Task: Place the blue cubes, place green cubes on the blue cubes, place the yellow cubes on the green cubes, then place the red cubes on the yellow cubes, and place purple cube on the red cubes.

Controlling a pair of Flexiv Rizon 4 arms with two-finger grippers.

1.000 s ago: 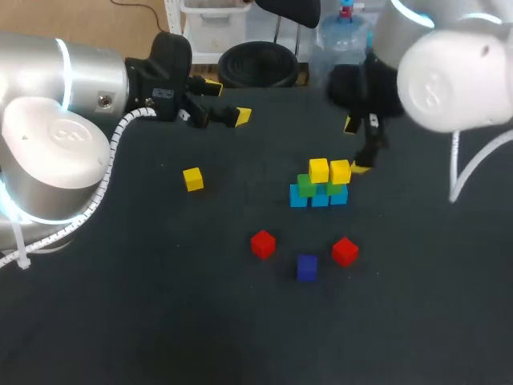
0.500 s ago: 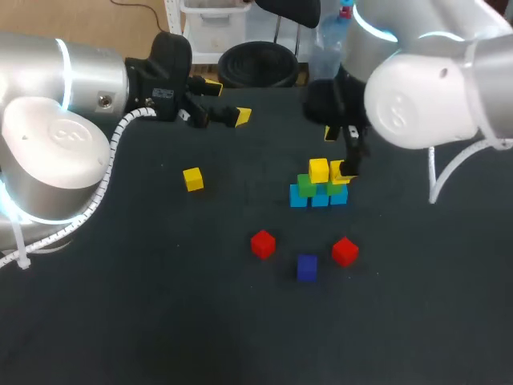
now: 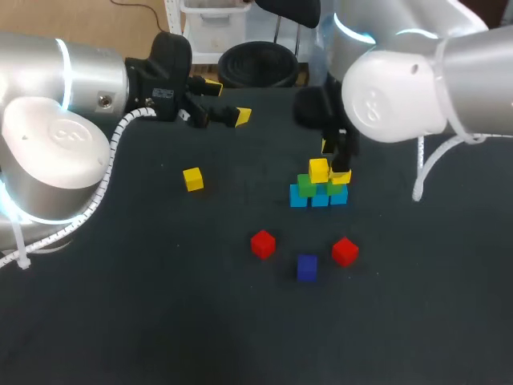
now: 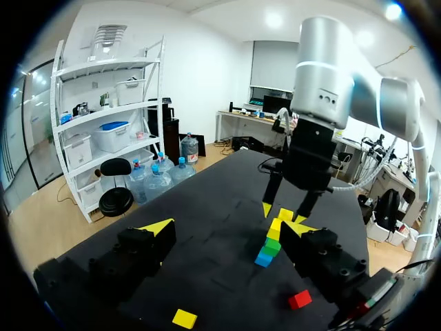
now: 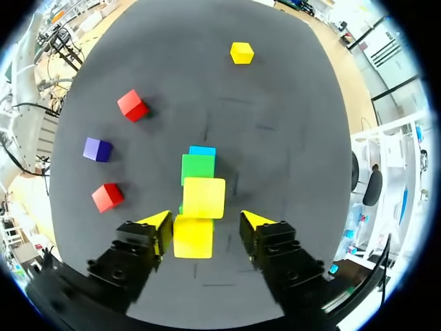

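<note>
A stack stands mid-table: a row of light blue cubes (image 3: 319, 198), green cubes (image 3: 305, 186) on them, and two yellow cubes on top. My right gripper (image 3: 334, 160) hangs over the stack and straddles the right yellow cube (image 5: 193, 236). It is open, with a gap at one finger. The other yellow cube (image 5: 204, 197) lies just to the left of it. A loose yellow cube (image 3: 192, 179), two red cubes (image 3: 263, 244) (image 3: 345, 251) and a purple cube (image 3: 307, 267) lie on the table. My left gripper (image 3: 227, 101) is open and empty at the far left.
The black table (image 3: 160, 305) has free room in front and to the left of the stack. The loose red and purple cubes sit close together just in front of the stack.
My right arm has swung left and come down onto the stack, so its fingers now flank the right yellow cube. The left arm and all cubes stayed put.
</note>
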